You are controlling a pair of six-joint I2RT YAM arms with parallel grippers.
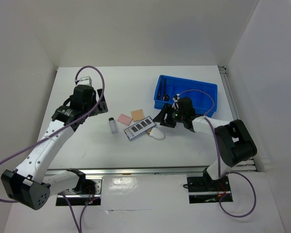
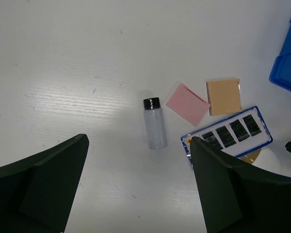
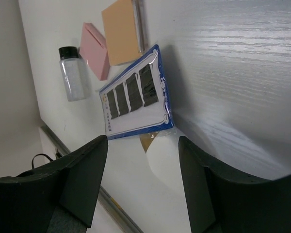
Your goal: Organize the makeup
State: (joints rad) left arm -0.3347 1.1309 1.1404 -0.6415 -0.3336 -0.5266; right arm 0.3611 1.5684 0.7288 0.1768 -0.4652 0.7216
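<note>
Since the white oval sponge (image 3: 161, 162) lies just ahead of the right claw (image 3: 141, 141), whose fingers are spread wide with nothing held, it is judged the readiest thing to be taken. It is expected to be very light and soft, so it should be pinched gently across its narrow width. The pack of dark bobby pins (image 3: 133, 97) is seen directly beyond the sponge from that claw, with one corner apparently resting on it. It is judged stiff, flat and light, with a slick face, and is best gripped across its short edges or tipped up first. Farther out from the right claw the tan pad (image 3: 121, 31) and the pink pad (image 3: 94, 48) are laid side by side. Both are thought thin and pliable, and hard to lift off the table (image 1: 87, 145) unless an edge is caught. The clear vial (image 2: 154, 124) is found lying on its side just ahead of the left claw (image 2: 138, 141), which is likewise spread and empty. The vial is judged smooth, prone to rolling and possibly breakable, so its body should be clasped. One sponge, one pack of bobby pins, one vial and two pads are counted. Two black-handled brushes (image 1: 161, 91) appear to be stowed in the blue tray (image 1: 206, 89) behind the right claw, though they are barely separable.
</note>
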